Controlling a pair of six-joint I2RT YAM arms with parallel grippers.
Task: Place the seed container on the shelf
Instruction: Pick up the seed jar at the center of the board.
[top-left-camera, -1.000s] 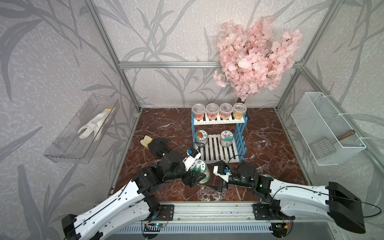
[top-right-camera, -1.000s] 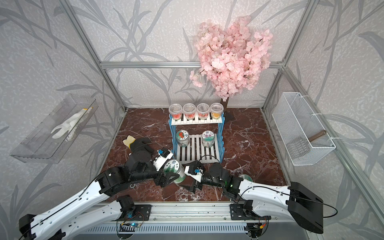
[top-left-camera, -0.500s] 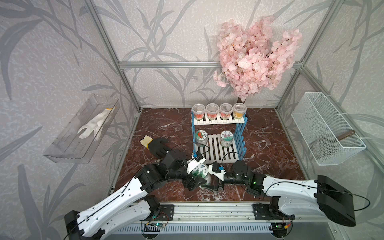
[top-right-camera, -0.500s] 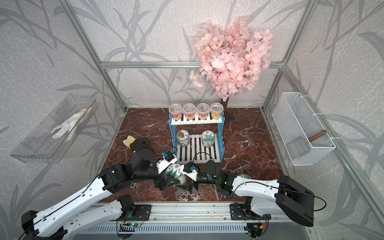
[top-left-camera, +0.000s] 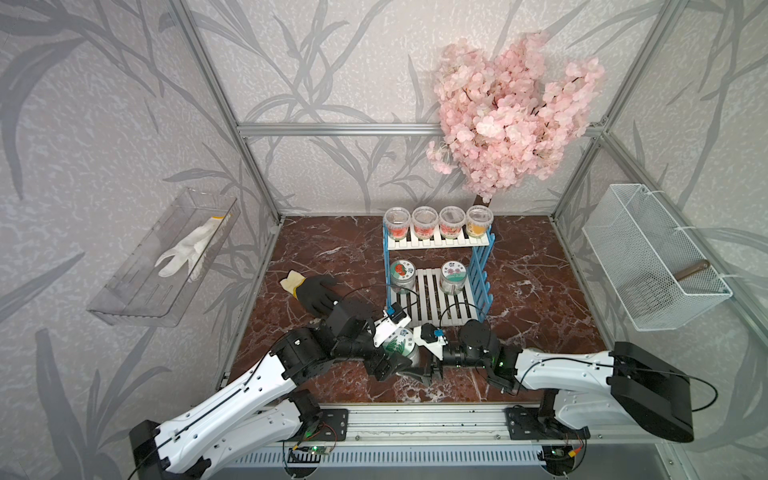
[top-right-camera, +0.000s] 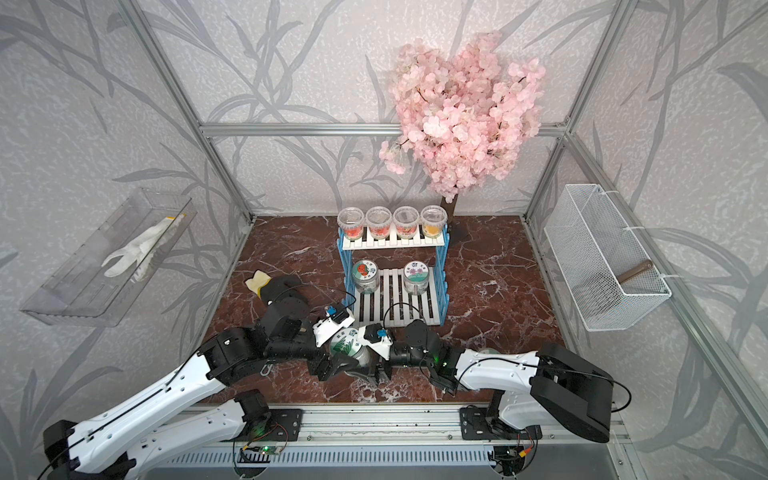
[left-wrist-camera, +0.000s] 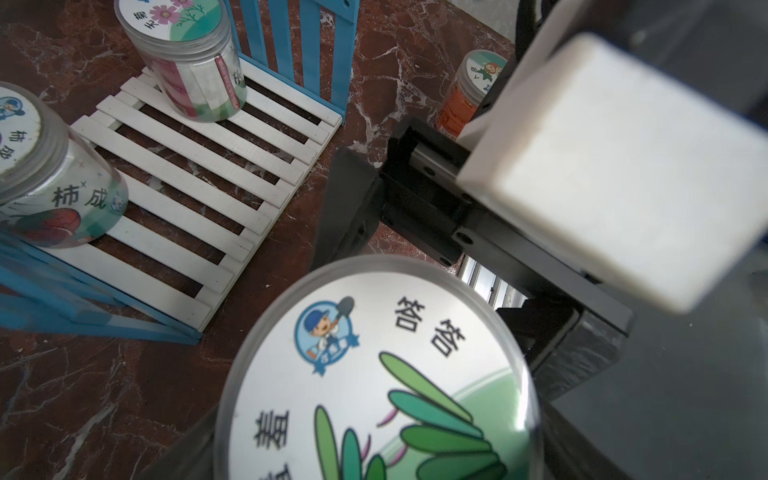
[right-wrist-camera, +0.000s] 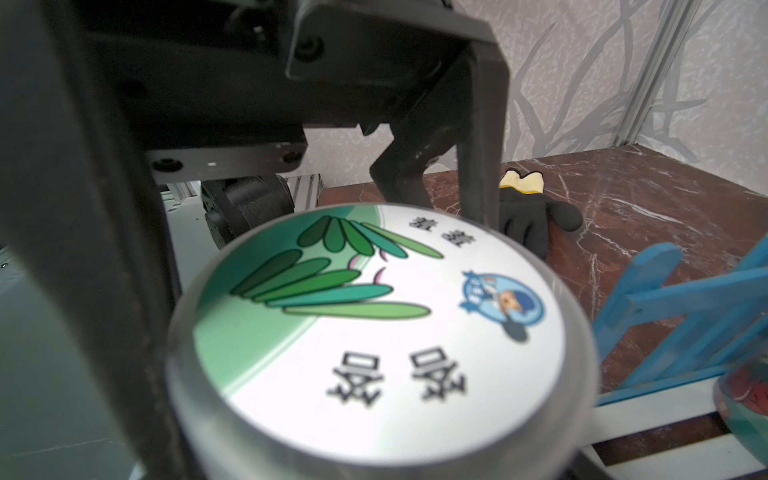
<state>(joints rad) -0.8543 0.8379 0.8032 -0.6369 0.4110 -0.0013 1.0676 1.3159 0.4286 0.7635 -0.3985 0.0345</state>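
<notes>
The seed container (top-left-camera: 398, 343) (top-right-camera: 347, 343), a clear jar with a white lid showing green leaves (left-wrist-camera: 374, 374) (right-wrist-camera: 374, 332), hangs just above the marble floor in front of the shelf (top-left-camera: 436, 243) (top-right-camera: 395, 243). My left gripper (top-left-camera: 397, 352) (top-right-camera: 340, 354) is shut on its sides; one of its dark fingers (right-wrist-camera: 482, 145) runs down to the lid's rim. My right gripper (top-left-camera: 420, 353) (top-right-camera: 370, 353) comes in from the opposite side. Its fingers (left-wrist-camera: 345, 208) stand open around the jar, not yet shut on it. The shelf's lower slatted board (left-wrist-camera: 187, 187) lies close beyond.
Two lidded jars (top-left-camera: 402, 274) (top-left-camera: 453, 276) stand on the lower board, and several cups (top-left-camera: 436, 220) on the upper one. A black glove (top-left-camera: 316, 291) lies left of the shelf. An orange jar (left-wrist-camera: 469, 95) stands behind my right gripper. A wire basket (top-left-camera: 652, 257) and a clear tray (top-left-camera: 166, 262) hang on the side walls.
My right arm has slid left up to the container, and its jaws are still open around it. My left gripper kept its hold and brought the jar slightly nearer the front.
</notes>
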